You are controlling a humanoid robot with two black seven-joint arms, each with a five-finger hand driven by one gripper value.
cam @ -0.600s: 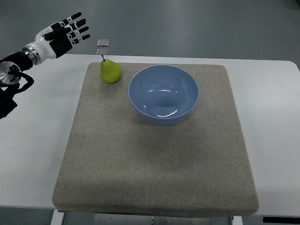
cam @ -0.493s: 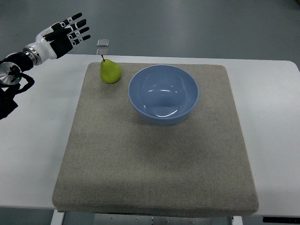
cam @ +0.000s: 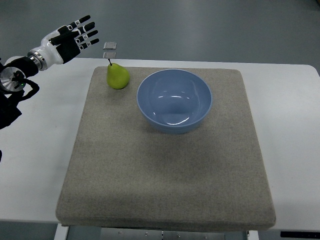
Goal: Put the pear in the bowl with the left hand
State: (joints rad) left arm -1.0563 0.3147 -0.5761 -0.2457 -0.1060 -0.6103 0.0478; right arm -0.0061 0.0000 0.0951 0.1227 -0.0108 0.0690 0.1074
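A green pear (cam: 118,76) with a dark stem stands upright on the grey mat (cam: 165,175), near its far left corner. A blue bowl (cam: 174,100), empty, sits just right of the pear on the mat. My left hand (cam: 75,37) is at the far left, raised above the table's back edge, up and left of the pear. Its fingers are spread and hold nothing. The right hand is out of view.
The mat lies on a white table (cam: 40,150). Two small square grey plates (cam: 110,50) sit on the floor beyond the table's back edge, just behind the pear.
My left hand has shifted slightly to the right, a little closer to the pear. The pear and bowl have not moved.
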